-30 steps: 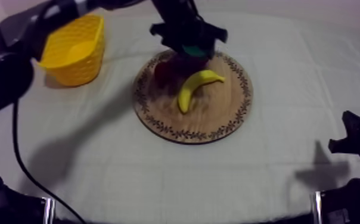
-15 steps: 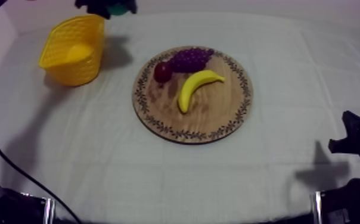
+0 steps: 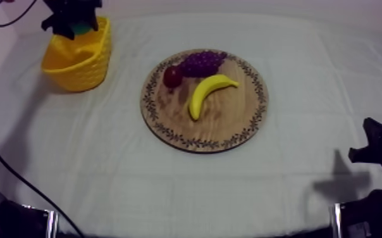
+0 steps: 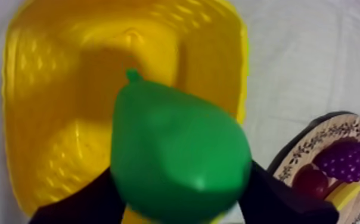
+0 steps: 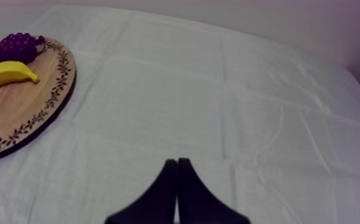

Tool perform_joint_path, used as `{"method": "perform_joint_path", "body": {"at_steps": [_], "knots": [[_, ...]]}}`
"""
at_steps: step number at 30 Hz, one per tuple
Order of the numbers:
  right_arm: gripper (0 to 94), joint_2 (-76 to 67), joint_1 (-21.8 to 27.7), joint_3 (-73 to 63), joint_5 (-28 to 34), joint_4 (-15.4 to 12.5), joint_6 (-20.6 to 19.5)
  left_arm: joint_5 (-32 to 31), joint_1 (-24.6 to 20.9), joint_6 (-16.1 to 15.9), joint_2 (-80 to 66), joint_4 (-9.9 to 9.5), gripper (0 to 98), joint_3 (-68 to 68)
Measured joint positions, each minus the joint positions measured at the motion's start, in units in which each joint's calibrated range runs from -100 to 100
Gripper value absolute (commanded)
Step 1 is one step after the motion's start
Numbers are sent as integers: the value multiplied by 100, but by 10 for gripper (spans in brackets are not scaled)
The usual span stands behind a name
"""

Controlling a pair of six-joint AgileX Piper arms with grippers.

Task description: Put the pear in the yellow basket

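L fingers (image 4: 82, 206) gripping pear (image 4: 179, 158), holding it just over basket (image 4: 51, 71) opening | R fingers (image 5: 170, 199) lying pressed together on nothing, over table (image 5: 230, 107), well apart from basket | board (image 3: 226, 124) w/ banana (image 3: 207, 92), grapes (image 3: 201, 62), sm red fruit (image 3: 172, 76) sitting near basket

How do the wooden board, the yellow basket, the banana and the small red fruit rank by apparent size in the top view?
1. wooden board
2. yellow basket
3. banana
4. small red fruit
The basket sits farther from the camera, but the order is still clear.
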Motion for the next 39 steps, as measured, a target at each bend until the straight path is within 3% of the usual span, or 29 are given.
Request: {"method": "perform_joint_path", "body": {"at_steps": [13,20,28,39], "knots": [[3,0,0,0,0,0,0,-33,-123,79,821,-111,700,-235],[3,0,0,0,0,0,0,-488,-204,36,525,-154,596,-132],[3,0,0,0,0,0,0,-1877,-323,0,-952,-331,320,1186],[3,0,0,0,0,0,0,-4166,-545,-63,-4105,-528,226,4408]]}}
